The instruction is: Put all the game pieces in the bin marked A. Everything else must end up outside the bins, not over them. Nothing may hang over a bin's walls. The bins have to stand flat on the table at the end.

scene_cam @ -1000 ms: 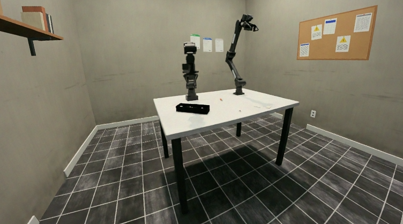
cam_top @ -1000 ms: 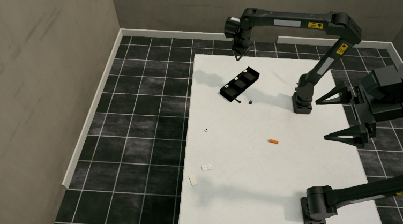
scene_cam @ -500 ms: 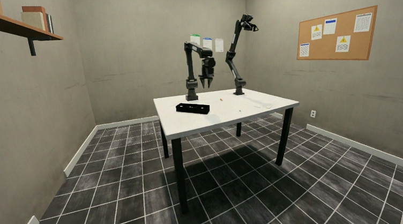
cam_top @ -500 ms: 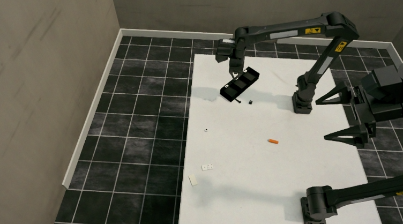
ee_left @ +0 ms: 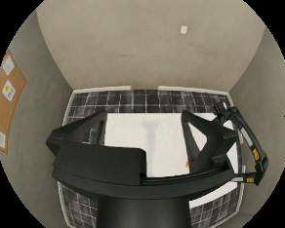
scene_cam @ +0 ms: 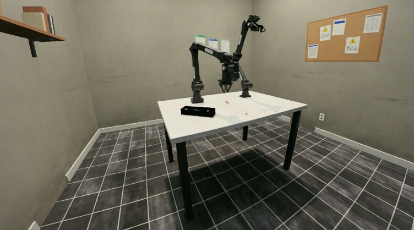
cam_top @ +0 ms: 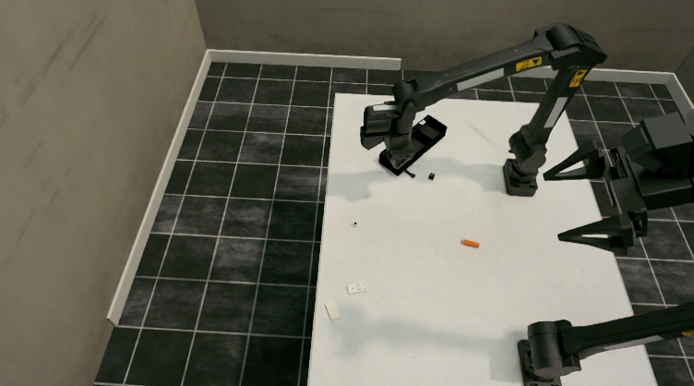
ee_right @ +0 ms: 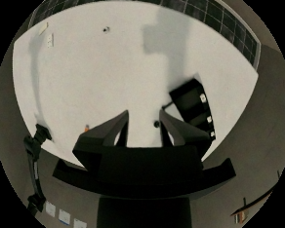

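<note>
A black three-compartment bin tray (cam_top: 430,142) (scene_cam: 198,112) stands on the table; its labels are unreadable now. A black pin-like piece (cam_top: 411,174) (ee_right: 165,108) and a small black cube (cam_top: 431,175) (ee_right: 156,124) lie beside it. A small white piece with a dark centre (cam_top: 353,223) (ee_right: 106,29), a white domino (cam_top: 356,287) (ee_right: 50,40), a cream tile (cam_top: 331,309) (ee_right: 43,28) and an orange cylinder (cam_top: 470,243) (ee_right: 87,128) lie apart. My right gripper (ee_right: 143,113) (scene_cam: 225,91) is partly open and empty, above the table. My left gripper (cam_top: 552,207) (ee_left: 144,113) is wide open, empty and high.
The right arm (cam_top: 481,75) reaches over the tray in the top view and hides part of its inside. The left arm's base (cam_top: 542,355) stands on the same white table (cam_top: 409,269). The domino and tile lie near the table edge opposite the arm bases.
</note>
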`<state>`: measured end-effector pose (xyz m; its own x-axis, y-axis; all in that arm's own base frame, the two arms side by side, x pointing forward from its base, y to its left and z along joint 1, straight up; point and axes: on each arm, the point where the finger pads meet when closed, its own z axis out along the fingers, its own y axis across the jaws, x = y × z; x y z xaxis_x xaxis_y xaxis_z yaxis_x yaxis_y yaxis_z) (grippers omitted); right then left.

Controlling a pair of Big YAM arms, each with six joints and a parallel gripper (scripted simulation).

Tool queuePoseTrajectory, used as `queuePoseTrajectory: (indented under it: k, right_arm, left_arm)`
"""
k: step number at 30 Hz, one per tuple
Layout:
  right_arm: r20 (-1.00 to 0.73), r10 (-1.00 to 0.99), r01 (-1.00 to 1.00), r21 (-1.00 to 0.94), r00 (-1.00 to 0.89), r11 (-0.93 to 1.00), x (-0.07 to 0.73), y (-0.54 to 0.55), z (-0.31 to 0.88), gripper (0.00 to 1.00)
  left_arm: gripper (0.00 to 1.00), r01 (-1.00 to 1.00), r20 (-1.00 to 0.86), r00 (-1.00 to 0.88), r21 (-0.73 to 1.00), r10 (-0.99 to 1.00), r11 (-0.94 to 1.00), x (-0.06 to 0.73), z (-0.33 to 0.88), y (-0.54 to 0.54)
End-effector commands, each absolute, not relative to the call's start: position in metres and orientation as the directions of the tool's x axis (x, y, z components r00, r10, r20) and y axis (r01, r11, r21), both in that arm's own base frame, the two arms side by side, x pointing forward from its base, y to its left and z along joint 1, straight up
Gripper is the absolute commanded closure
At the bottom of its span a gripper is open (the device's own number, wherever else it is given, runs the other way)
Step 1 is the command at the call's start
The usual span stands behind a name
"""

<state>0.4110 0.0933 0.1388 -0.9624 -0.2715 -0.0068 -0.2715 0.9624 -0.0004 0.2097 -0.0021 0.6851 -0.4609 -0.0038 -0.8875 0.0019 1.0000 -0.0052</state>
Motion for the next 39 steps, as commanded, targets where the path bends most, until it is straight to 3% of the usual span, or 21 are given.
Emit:
queuePoseTrajectory:
  k: [1, 39]
  right_arm:
    - [-0.059, -0.28, -0.281, 0.0, -0.958, 0.96, 0.441, 0.129, 0.145, 0.61]
    - [-0.03, -0.28, -0.281, 0.01, -0.959, 0.96, 0.494, 0.4, 0.07, 0.61]
  left_arm:
    - [0.0, 0.0, -0.901, -0.434, 0.0, 0.0, 1.0, 0.198, 0.698, 0.0]
    - [0.0, 0.0, -0.901, -0.434, 0.0, 0.0, 1.0, 0.198, 0.698, 0.0]
